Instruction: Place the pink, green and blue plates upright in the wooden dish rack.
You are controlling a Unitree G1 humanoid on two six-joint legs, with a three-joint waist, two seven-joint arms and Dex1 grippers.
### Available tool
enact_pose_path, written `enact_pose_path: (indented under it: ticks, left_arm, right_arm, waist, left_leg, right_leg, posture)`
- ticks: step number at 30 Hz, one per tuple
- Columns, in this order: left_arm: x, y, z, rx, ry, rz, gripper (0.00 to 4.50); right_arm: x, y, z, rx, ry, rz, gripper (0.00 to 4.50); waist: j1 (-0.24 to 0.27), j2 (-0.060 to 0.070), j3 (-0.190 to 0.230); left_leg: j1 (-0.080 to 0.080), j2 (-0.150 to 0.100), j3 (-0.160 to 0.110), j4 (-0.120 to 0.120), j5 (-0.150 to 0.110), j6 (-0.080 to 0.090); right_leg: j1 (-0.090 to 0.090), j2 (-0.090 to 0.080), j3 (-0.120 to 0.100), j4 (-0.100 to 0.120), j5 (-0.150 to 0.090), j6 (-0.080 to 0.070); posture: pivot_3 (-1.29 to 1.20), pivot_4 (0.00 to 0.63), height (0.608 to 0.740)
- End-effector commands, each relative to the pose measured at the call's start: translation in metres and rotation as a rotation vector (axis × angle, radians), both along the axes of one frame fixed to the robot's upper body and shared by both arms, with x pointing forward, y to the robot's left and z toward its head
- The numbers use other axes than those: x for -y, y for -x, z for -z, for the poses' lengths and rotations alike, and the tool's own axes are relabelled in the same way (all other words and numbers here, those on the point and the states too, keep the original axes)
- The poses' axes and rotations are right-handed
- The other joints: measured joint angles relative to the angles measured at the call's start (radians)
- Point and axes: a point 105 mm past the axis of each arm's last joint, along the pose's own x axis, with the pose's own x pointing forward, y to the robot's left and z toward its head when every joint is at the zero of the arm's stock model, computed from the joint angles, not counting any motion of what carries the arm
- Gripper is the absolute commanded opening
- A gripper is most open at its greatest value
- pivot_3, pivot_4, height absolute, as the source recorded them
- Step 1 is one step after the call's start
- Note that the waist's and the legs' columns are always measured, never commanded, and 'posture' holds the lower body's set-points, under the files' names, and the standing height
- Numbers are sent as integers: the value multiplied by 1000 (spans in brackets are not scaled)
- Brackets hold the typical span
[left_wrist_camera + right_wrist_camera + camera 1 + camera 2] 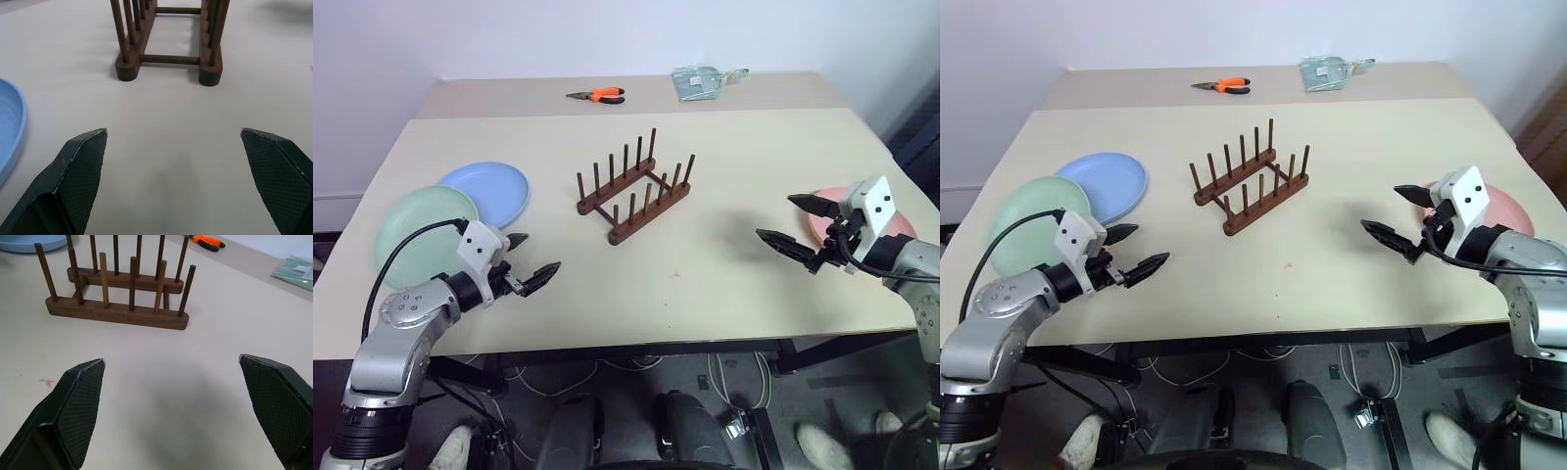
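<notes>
Left gripper [530, 264] and right gripper [793, 223] gape wide, flanking wooden dish rack [633, 188].

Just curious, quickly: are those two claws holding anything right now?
Left gripper: open, holding nothing.
Right gripper: open, holding nothing.

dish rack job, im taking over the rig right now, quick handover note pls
Left gripper: open, empty, above the table's near left part.
Right gripper: open, empty, above the table's right side.
Wooden dish rack: mid-table, no plates in it.
Green plate and blue plate: flat at the left, the green overlapping the blue's edge.
Pink plate: flat at the right edge, behind the right gripper.
Done: nothing racked.
Left: all three plates to stand upright in the rack.
</notes>
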Motion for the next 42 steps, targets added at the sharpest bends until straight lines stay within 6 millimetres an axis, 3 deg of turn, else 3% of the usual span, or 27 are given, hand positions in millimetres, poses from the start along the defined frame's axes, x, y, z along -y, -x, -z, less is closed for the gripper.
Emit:
enact_pose_path:
  ticks: [1, 11, 15, 18, 21, 25, 29, 37, 40, 42]
  left_arm:
    - [3, 4, -11, 49, -9, -1, 4480]
    - [11, 13, -2, 15, -8, -3, 4480]
    - [17, 13, 11, -39, 13, 3, 4480]
    - [33, 12, 31, -101, 12, 38, 4480]
    - [52, 2, 41, -104, -9, 49, 4480]
    - [70, -33, 54, -97, -32, -23, 4480]
    - [89, -62, 57, -91, -6, -45, 4480]
    - [138, -80, 55, -90, 3, 144, 4480]
    - [145, -83, 52, -74, 12, 176, 3641]
    - [146, -83, 50, -65, 14, 188, 2658]
  right_arm:
    - [-6, -5, -4, 42, 12, -23, 4500]
    - [-27, -6, 8, 33, 7, -73, 4500]
    - [-44, -2, 15, 26, -5, -100, 4500]
    - [-64, 5, 29, 1, 5, -130, 4500]
    - [-80, 15, 35, -13, -20, -154, 4500]
    - [-98, 27, 45, -33, -30, -173, 4500]
    - [-108, 30, 44, -30, -36, -171, 4500]
    - [-108, 25, 36, -11, -35, -152, 4500]
    - [-108, 25, 36, -6, -37, -149, 4500]
    - [-108, 25, 36, -4, -38, -147, 4500]
  waist:
    - [0, 0, 0]
    - [1, 0, 0]
    - [0, 0, 0]
    - [2, 0, 0]
    - [6, 0, 0]
    - [19, 0, -1]
    - [24, 0, -1]
    - [28, 0, -1]
    - [26, 0, -1]
    - [25, 0, -1]
  left_leg:
    - [0, 0, 0, 0, 0, 0]
    - [0, 0, 0, 0, 0, 0]
    - [0, 0, 0, -1, 0, 0]
    - [0, 0, 0, -1, 0, 0]
    - [0, 0, 0, 0, 0, 0]
    - [-1, 0, 0, 1, 0, 0]
    - [-1, -1, 0, 2, 0, 0]
    - [-3, 0, -1, 12, -2, 4]
    - [-3, -1, -1, 13, -2, 5]
    - [-3, -1, -1, 13, -2, 5]
  right_leg:
    - [0, 0, 0, 0, 0, 0]
    - [0, 0, 0, 0, 0, 0]
    - [0, 0, 0, 0, 0, 0]
    - [0, 0, 0, 0, 0, 0]
    - [0, 0, 0, 0, 0, 0]
    - [0, 0, -1, 1, 0, 0]
    - [0, 1, -1, 2, 0, 1]
    - [2, 2, -3, 3, 1, 2]
    - [3, 2, -3, 3, 1, 2]
    - [3, 2, -3, 3, 1, 2]
  posture:
    - [0, 150, 740]
    - [0, 150, 740]
    - [0, 150, 740]
    - [0, 150, 740]
    - [0, 150, 740]
    - [0, 150, 740]
    - [0, 150, 740]
    - [0, 150, 740]
    - [0, 150, 740]
    - [0, 150, 740]
